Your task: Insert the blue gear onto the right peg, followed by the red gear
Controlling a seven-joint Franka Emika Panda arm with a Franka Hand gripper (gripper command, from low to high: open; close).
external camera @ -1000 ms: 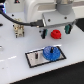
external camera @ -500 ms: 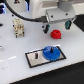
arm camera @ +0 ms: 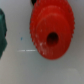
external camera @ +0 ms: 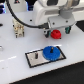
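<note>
The blue gear (external camera: 51,52) lies flat on the black-rimmed grey plate (external camera: 34,61), on the side towards the exterior view's right. The right peg pokes up through the blue gear's hub hole. A thin dark post (external camera: 36,55) stands bare on the plate's other half. The red gear (external camera: 56,34) rests on the white table behind the plate. My gripper (external camera: 55,30) hangs directly over the red gear, down at its level. In the wrist view the red gear (arm camera: 47,22) fills the picture, hub hole facing the camera. The fingers are open, on either side of the red gear.
A white and black fixture (external camera: 19,31) stands at the exterior view's left. One of my fingers, dark green, shows beside the red gear in the wrist view. The table's front edge runs close below the plate.
The arm has shifted slightly over the red gear. The red gear and the blue gear stay where they were.
</note>
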